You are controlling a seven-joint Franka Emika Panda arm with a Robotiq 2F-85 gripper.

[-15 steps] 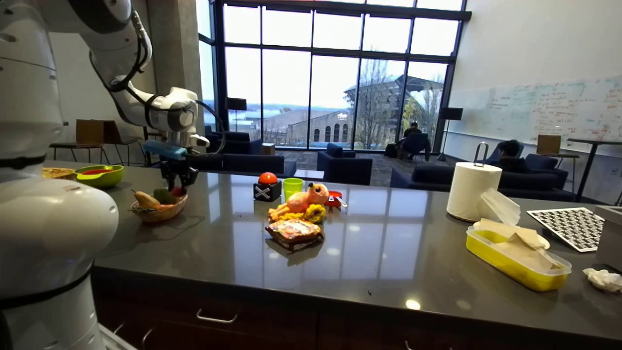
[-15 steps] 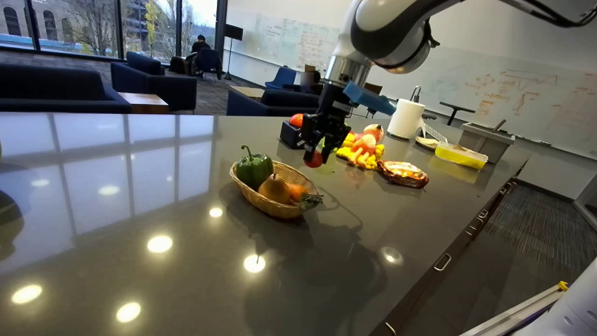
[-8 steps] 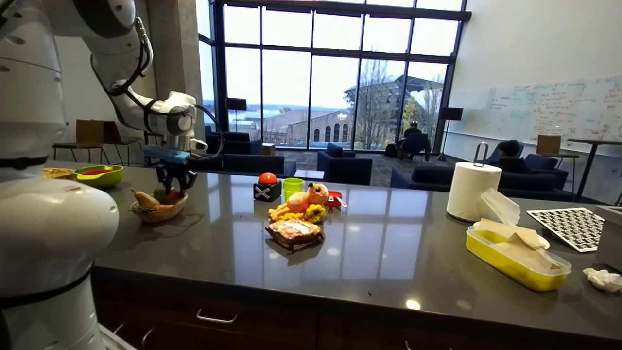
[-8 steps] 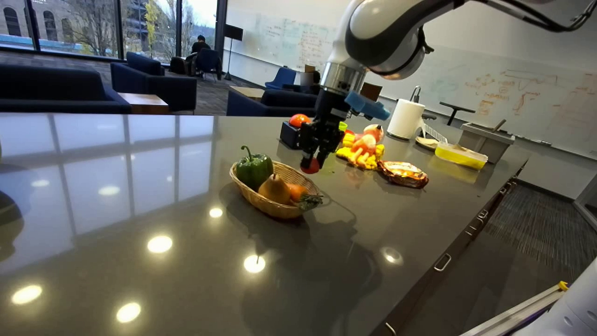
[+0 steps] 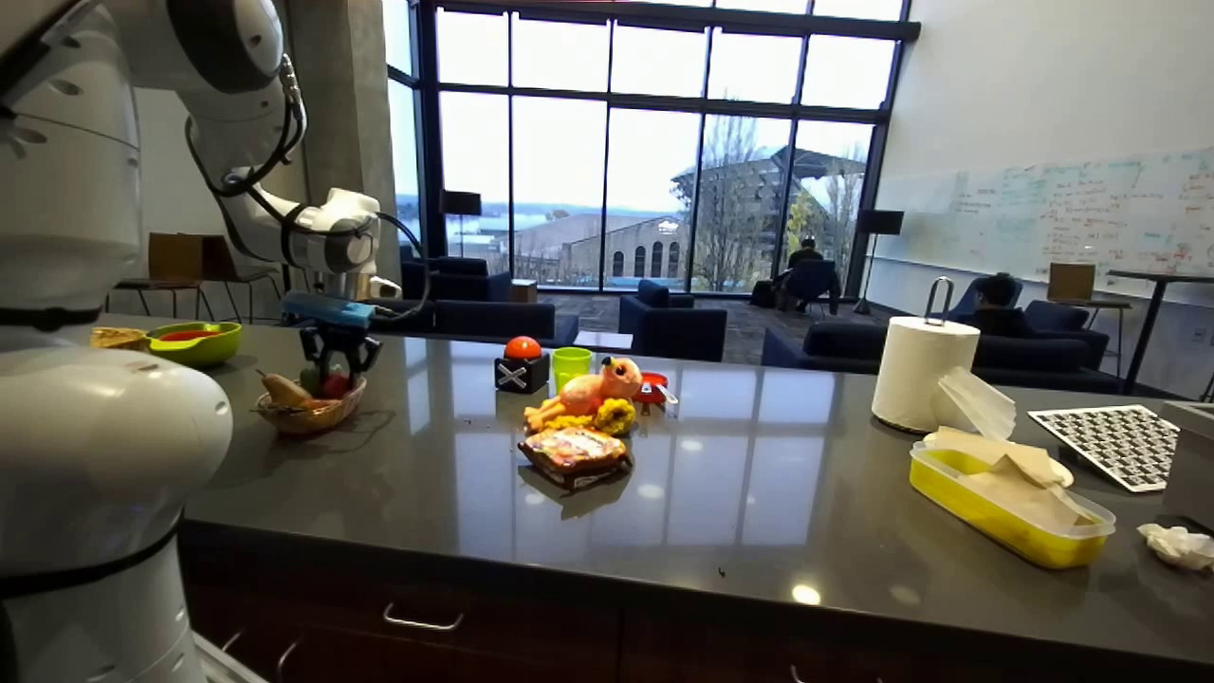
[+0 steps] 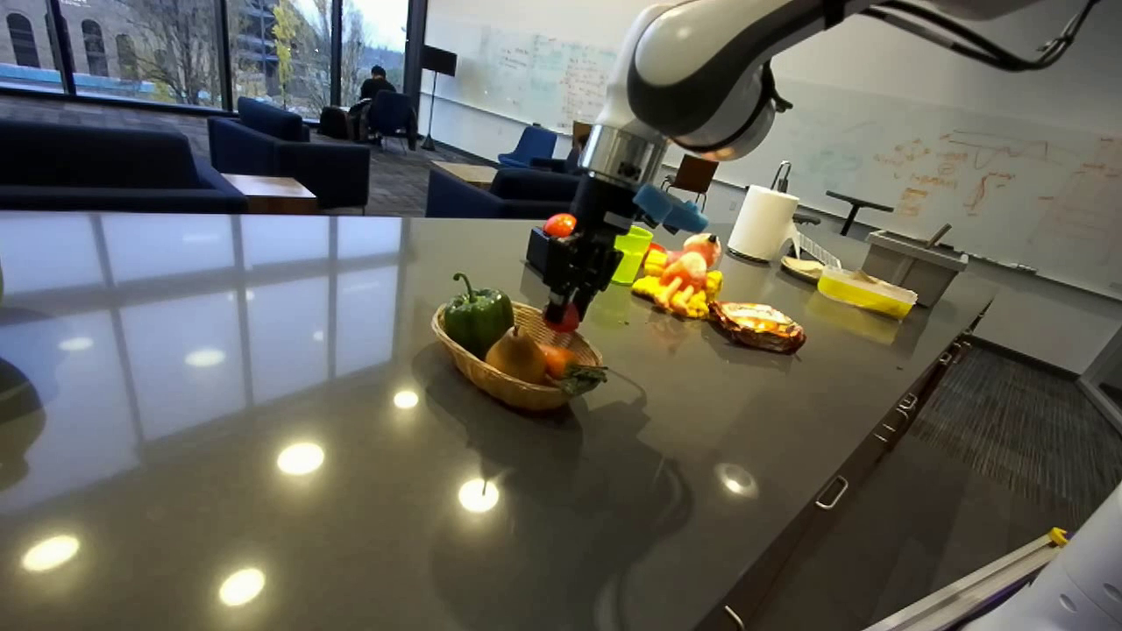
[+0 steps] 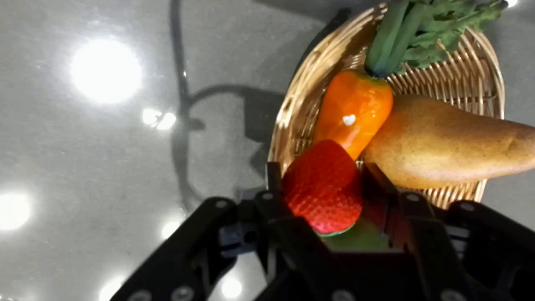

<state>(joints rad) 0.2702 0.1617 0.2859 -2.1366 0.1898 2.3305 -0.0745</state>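
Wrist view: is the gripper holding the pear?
No, the gripper holds the strawberry, while the pear sits in the basket.

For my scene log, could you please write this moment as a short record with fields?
Pincer: closed on the strawberry
Strawberry position: at the wicker basket; contact with it unclear
In basket: green pepper, pear, orange vegetable with leafy top
Farther along counter: black box with red dome, plush toy, paper towel roll

A written-on whiteboard [image 5: 1043, 213] and sofas [image 6: 96, 166] suggest an office lounge.
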